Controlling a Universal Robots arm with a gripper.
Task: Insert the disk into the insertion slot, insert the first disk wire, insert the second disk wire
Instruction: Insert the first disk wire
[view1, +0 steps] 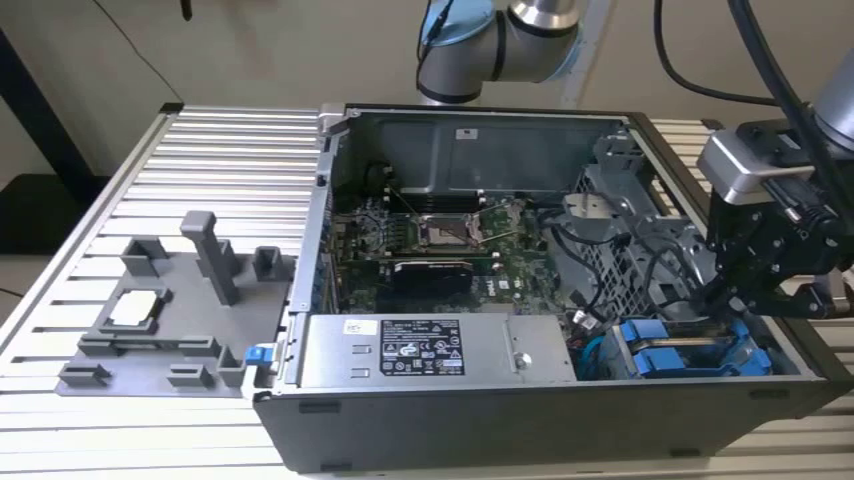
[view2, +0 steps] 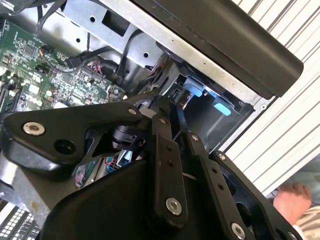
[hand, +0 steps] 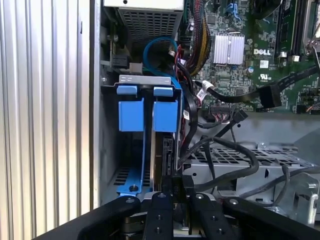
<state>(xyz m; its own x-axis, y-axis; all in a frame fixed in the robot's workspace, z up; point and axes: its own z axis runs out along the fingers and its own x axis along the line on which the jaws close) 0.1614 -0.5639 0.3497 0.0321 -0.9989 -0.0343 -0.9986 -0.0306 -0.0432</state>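
An open computer case (view1: 534, 300) is seen lying on a ribbed metal bench (view1: 227, 150). A grey parts fixture (view1: 174, 310) is set beside it, toward the bench edge on the exterior view's left. The robot's black hand (view1: 731, 300) is positioned inside the case, at the corner nearest the bench edge on the exterior view's right, just above the blue carrier tabs (view1: 641, 332).

In the first wrist view the disk (hand: 164, 125) is shown seated upright in the insertion slot (hand: 161, 80), with its dark drive body visible below the blue tab. The other blue carrier (hand: 131, 114) is held in the bay just beside it. The hand (hand: 175, 187) is placed at the disk's near end, and its fingers (hand: 160, 210) are drawn together to a narrow gap. A small dark piece (hand: 175, 181) is seen between the tips, but whether it is gripped cannot be told. Several black cables (hand: 235, 155) are draped just beside the disk.

In the second wrist view the hand (view2: 169, 106) is pointed toward the blue carrier tabs, and a person's hand (view2: 292, 197) is seen outside the case, by the bench
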